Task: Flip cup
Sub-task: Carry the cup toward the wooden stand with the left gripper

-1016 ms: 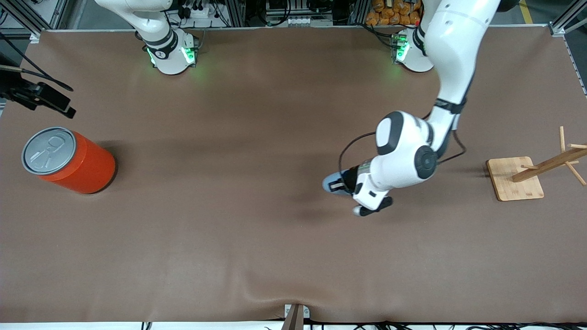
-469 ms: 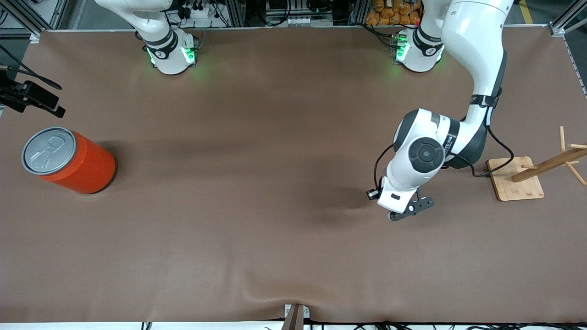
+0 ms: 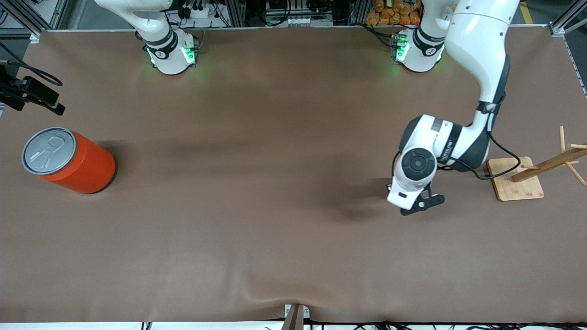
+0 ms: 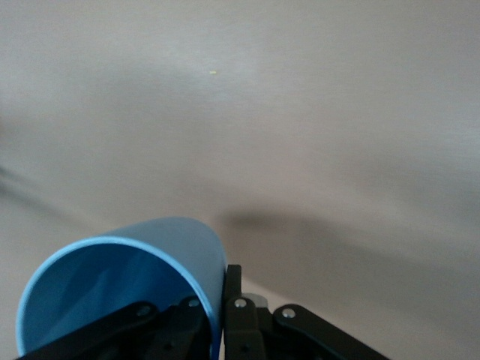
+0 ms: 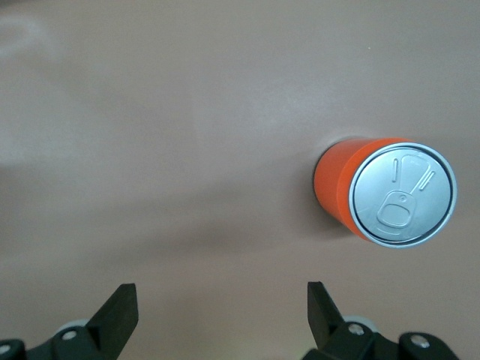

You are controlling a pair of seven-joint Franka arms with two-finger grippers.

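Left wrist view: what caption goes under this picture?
The left tool, shut on the light-blue cup, holds it above the brown table.

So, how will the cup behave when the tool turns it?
The cup looks like thin plastic, so it is probably light and may flex. The left tool is shut on one wall at the rim only, so the smooth wall could slip. Set on its side, its round tapered shape would likely roll.

I see even overhead light and soft shadows on the table [image 3: 257, 238]. My left wrist view looks blurred, perhaps by motion.
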